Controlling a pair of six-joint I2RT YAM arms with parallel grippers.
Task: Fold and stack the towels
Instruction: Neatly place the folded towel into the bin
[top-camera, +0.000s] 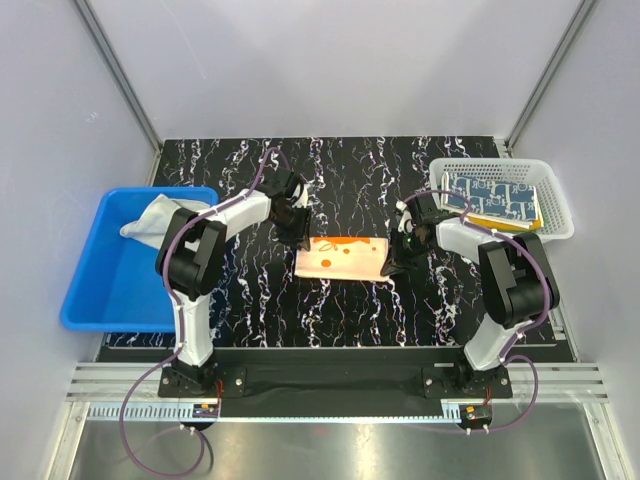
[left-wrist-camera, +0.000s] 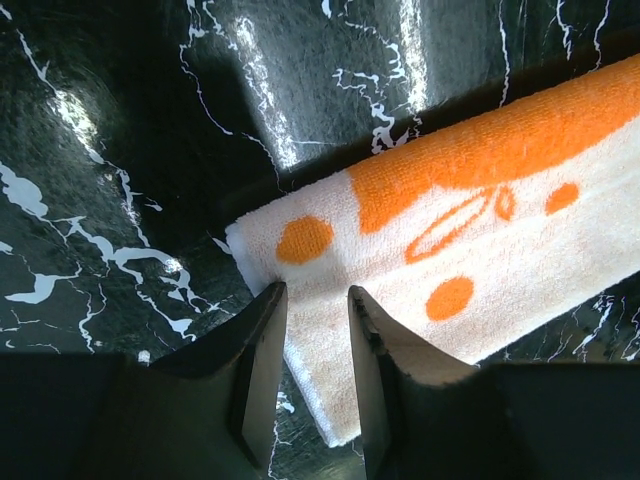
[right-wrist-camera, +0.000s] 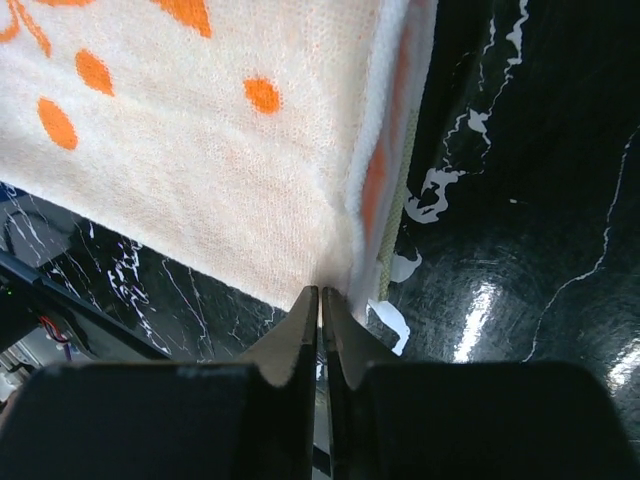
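Cream fox towel (top-camera: 345, 258): folded into a long strip, lying flat on the tabletop (top-camera: 350, 315), about midway between its left and right edges.
Left tool (left-wrist-camera: 317, 292): released, fingers apart, poised over the strip's left end by its farther corner.
Right tool (right-wrist-camera: 320, 292): clenched to a sliver at the strip's right end; it appears to nip the layered edge, though the contact is hard to see.
Whitish towel (top-camera: 150, 215): crumpled in the blue bin (top-camera: 95, 290) at the left edge.
Navy-patterned towel (top-camera: 495, 192): on a yellow towel (top-camera: 510, 221) in the white basket (top-camera: 560, 205), far right corner.
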